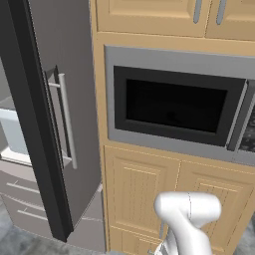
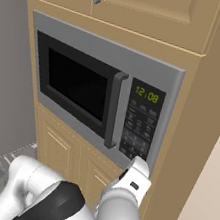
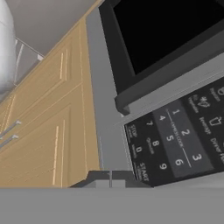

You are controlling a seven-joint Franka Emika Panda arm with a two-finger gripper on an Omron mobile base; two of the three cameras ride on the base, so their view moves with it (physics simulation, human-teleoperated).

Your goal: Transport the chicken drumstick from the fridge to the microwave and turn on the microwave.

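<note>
The microwave [image 2: 99, 92] sits built into the tan cabinetry with its dark-window door shut and its clock display lit. The fridge [image 1: 45, 124] stands to its left, one door swung open toward the camera. The chicken drumstick cannot be made out; judging from the shut door, it is probably already inside the microwave, but the dark glass hides the interior.

The gripper [image 2: 138, 163] is raised to the lower edge of the control panel [image 2: 141, 125], just under the bottom row of keys. The fingers [image 3: 110, 178] are closed together with nothing between them, forming a single poking tip. In the hand view the keypad lies close ahead, with the START key [image 3: 142, 171] just beside the fingertips, next to the 0 and 9 keys.

The step in hand appears to be pressing START. The risk lies in aim: the keys are small and packed, so a slight offset could land on STOP, a digit, or the grey frame below the panel, and the oven would not run.
</note>
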